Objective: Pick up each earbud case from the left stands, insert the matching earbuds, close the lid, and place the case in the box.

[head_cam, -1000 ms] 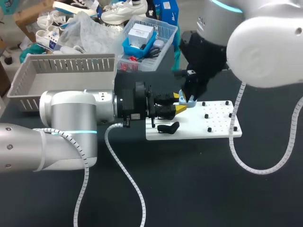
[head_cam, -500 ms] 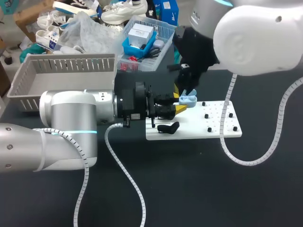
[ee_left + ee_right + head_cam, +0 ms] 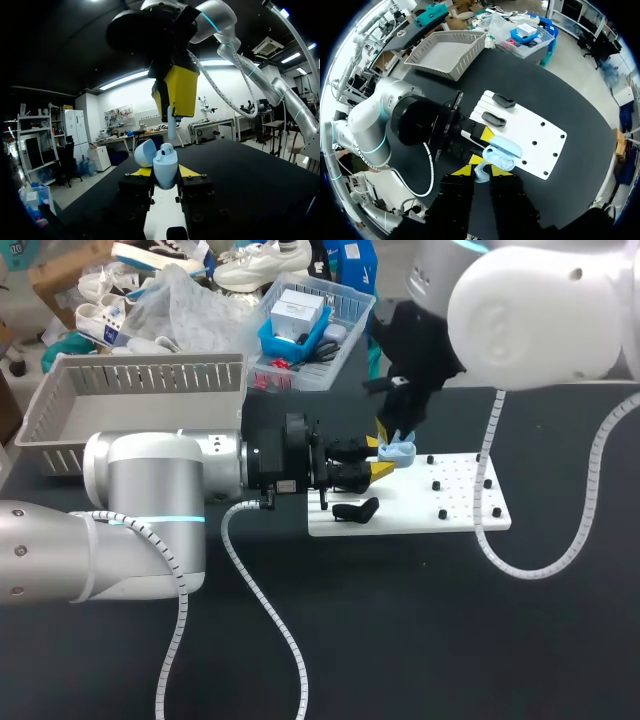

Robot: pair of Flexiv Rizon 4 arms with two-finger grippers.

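Observation:
My left gripper (image 3: 163, 172) is shut on a light blue earbud case (image 3: 165, 167), held upright with its lid (image 3: 145, 152) hinged open. In the head view this case (image 3: 397, 451) sits at the far edge of the white stand board (image 3: 455, 508). My right gripper (image 3: 481, 170) hangs straight above it, shut on a light blue earbud (image 3: 481, 176). The earbud's stem (image 3: 171, 129) points down at the case's mouth, just short of touching. The open case (image 3: 500, 152) lies directly under the right fingers. Two black cases (image 3: 504, 101) (image 3: 493, 119) rest on the board's left stands.
A grey slatted basket (image 3: 130, 390) stands at the back left. A clear bin of clutter (image 3: 335, 335) sits behind the board. Black pegs (image 3: 442, 512) dot the board's right half. My left arm's white cable (image 3: 265, 600) trails across the dark table in front.
My right arm swung left with the earbud, then settled over the open case. The left arm and the case kept still.

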